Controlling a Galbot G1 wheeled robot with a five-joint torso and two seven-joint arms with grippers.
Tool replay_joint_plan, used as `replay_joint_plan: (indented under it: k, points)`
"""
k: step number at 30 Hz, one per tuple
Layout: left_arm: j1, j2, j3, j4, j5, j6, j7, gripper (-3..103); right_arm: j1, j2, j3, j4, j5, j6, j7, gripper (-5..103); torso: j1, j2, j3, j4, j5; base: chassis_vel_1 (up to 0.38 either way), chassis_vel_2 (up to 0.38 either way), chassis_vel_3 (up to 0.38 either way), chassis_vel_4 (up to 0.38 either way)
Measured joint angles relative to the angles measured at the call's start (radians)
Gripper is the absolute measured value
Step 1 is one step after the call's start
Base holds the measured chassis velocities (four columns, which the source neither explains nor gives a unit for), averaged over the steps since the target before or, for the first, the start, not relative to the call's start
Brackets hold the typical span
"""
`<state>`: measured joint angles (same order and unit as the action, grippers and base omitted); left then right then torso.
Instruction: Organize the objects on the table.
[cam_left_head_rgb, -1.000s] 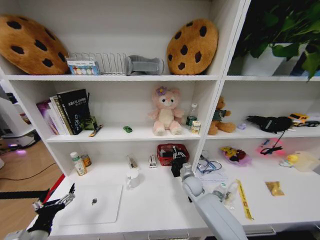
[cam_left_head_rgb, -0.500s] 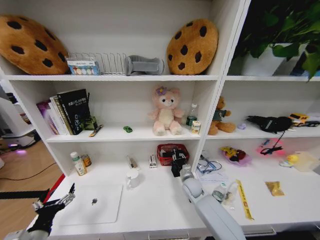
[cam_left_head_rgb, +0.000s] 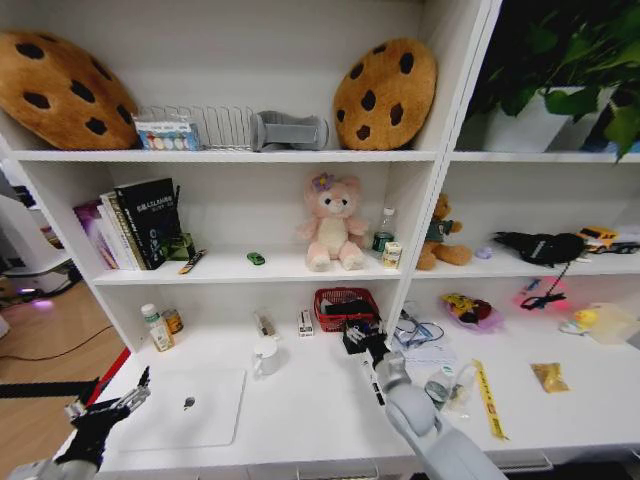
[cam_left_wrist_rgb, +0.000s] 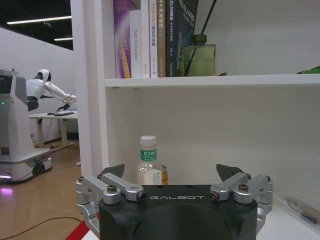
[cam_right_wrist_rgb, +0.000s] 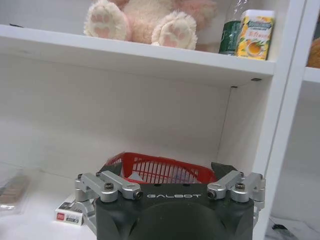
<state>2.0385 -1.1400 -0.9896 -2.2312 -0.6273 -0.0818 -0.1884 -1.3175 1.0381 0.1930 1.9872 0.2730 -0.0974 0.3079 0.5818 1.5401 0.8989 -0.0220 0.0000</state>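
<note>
Left gripper (cam_left_head_rgb: 128, 392), fingers spread and empty, parked at the table (cam_left_head_rgb: 300, 420) front edge, 9 o'clock of the silver laptop (cam_left_head_rgb: 190, 408). Clear green-labelled bottle (cam_left_wrist_rgb: 149, 167) stands at the back wall, 11 o'clock of the laptop. Right gripper (cam_left_head_rgb: 357, 335), fingers spread, nothing between them, sits just in front of the red basket (cam_right_wrist_rgb: 160, 170). Yellow strip (cam_left_head_rgb: 488, 398) and yellow packet (cam_left_head_rgb: 549, 376) lie at its 4 o'clock. Judged: approach step at the basket; next move needs a target chosen and a descent.
</note>
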Motion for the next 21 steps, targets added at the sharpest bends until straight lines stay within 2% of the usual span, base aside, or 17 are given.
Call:
replay_joint_plan:
  k: [4,6,9,10,13,14,15,21]
  points:
    - [0.000,0.000,0.000,0.000,0.000,0.000,0.000,100,-0.059,-0.014,0.032,0.052,0.005,-0.007,-0.010,100,0.000,0.000,0.000,0.0000,0.0000,0.000,0.000,0.000,0.000]
    - [0.000,0.000,0.000,0.000,0.000,0.000,0.000,100,-0.172,-0.035,0.078,0.119,0.005,-0.008,-0.031,100,0.000,0.000,0.000,0.0005,-0.0001,0.000,0.000,0.000,0.000]
    - [0.000,0.000,0.000,0.000,0.000,0.000,0.000,100,-0.258,-0.037,0.101,0.119,0.003,-0.016,-0.041,100,0.000,0.000,0.000,0.0000,-0.0001,0.000,0.000,0.000,0.000]
    - [0.000,0.000,0.000,0.000,0.000,0.000,0.000,100,-0.258,-0.037,0.101,0.119,0.003,-0.016,-0.041,100,0.000,0.000,0.000,0.0000,-0.0001,0.000,0.000,0.000,0.000]
    - [0.000,0.000,0.000,0.000,0.000,0.000,0.000,100,-0.249,-0.030,0.101,0.081,0.105,-0.087,-0.029,100,0.000,0.000,0.000,0.0003,-0.0001,0.000,0.000,0.000,0.000]
    - [0.000,0.000,0.000,0.000,0.000,0.000,0.000,100,-0.249,-0.030,0.101,0.081,0.105,-0.087,-0.029,100,0.000,0.000,0.000,0.0003,-0.0001,0.000,0.000,0.000,0.000]
    - [0.000,0.000,0.000,0.000,0.000,0.000,0.000,100,-0.222,-0.026,0.093,0.054,0.157,-0.114,-0.017,100,0.000,0.000,0.000,0.0005,0.0000,0.000,0.000,0.000,0.000]
    - [0.000,0.000,0.000,0.000,0.000,0.000,0.000,100,-0.134,-0.017,0.065,-0.031,0.257,-0.178,0.007,100,0.000,0.000,0.000,0.0006,0.0000,0.000,0.000,0.000,0.000]
